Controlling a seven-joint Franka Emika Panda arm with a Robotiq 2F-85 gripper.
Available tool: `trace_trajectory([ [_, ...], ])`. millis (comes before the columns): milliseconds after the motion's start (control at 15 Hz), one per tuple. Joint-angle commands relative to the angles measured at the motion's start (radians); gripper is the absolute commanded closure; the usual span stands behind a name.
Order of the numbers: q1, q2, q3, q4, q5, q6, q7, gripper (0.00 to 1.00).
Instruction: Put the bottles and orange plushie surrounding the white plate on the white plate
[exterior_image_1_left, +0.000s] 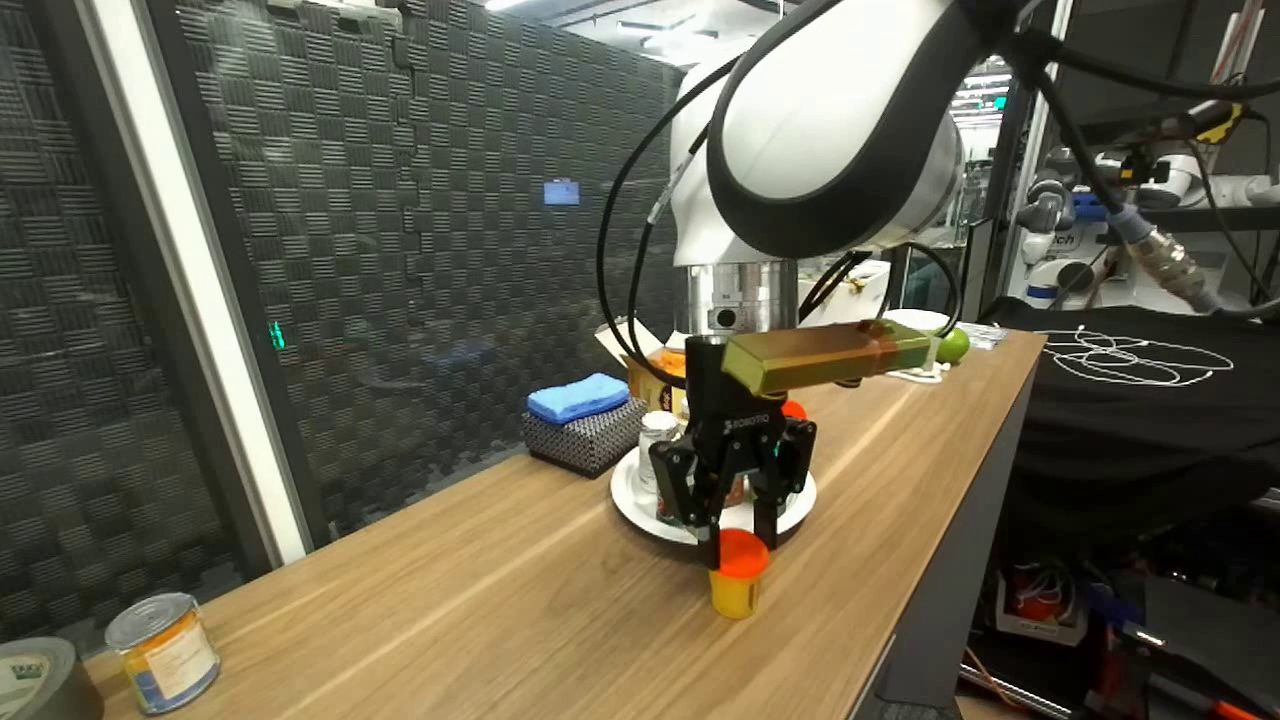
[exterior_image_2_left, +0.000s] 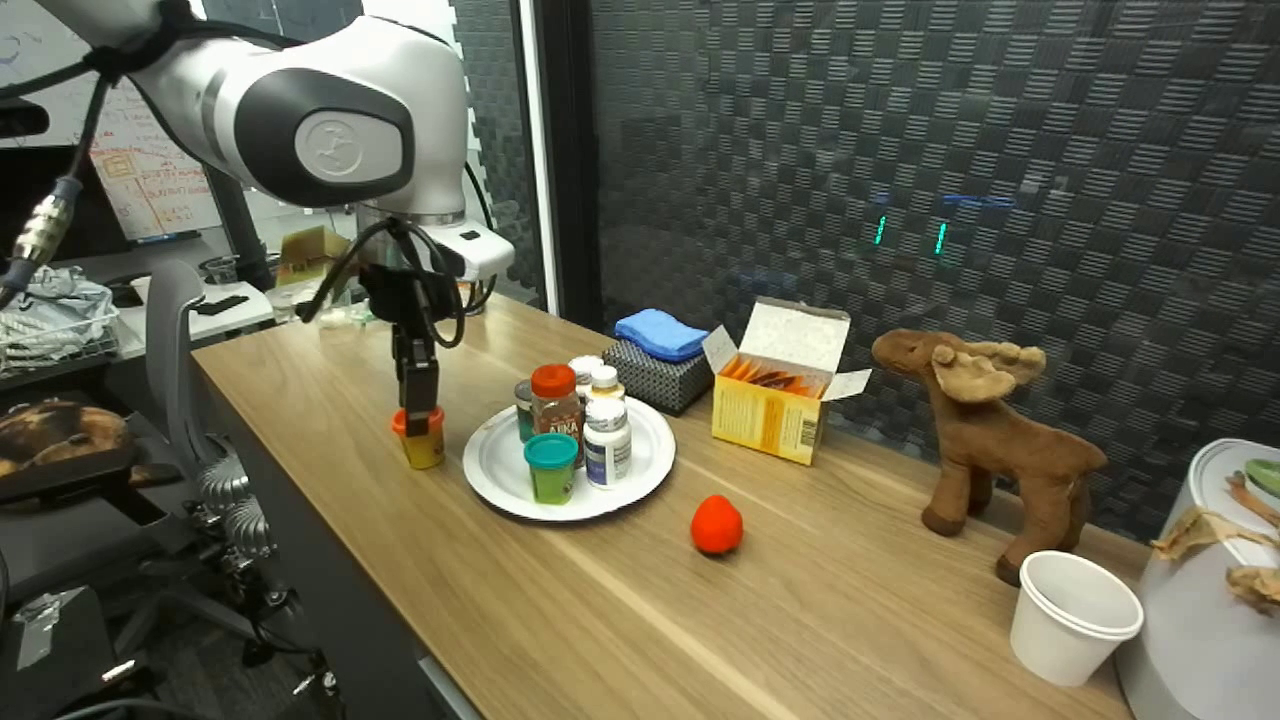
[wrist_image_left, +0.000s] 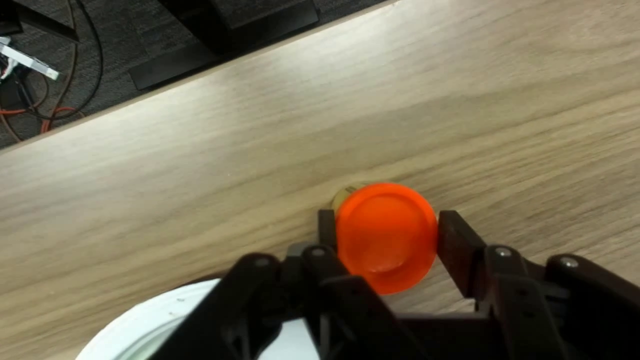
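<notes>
Orange plushie (exterior_image_2_left: 717, 525), whole in an exterior view alone

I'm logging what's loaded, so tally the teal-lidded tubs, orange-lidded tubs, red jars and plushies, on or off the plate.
Teal-lidded tub: 1, on the plate
Orange-lidded tub: 1, off it
Red jar: 1, on it
Plushies: 2, orange plushie and brown moose, both off it
Total: 5

Wrist view: close, downward — plate (exterior_image_2_left: 500, 470) in both exterior views.
</notes>
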Motion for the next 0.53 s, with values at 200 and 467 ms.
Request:
trace_trajectory([
  [200,0.002,-0.052,-0.003,-0.001,0.008,0.018,-0.002,0.71],
  [467,-0.016,-0.099,-0.02,-0.034,0.007,0.039,0.014,0.71],
])
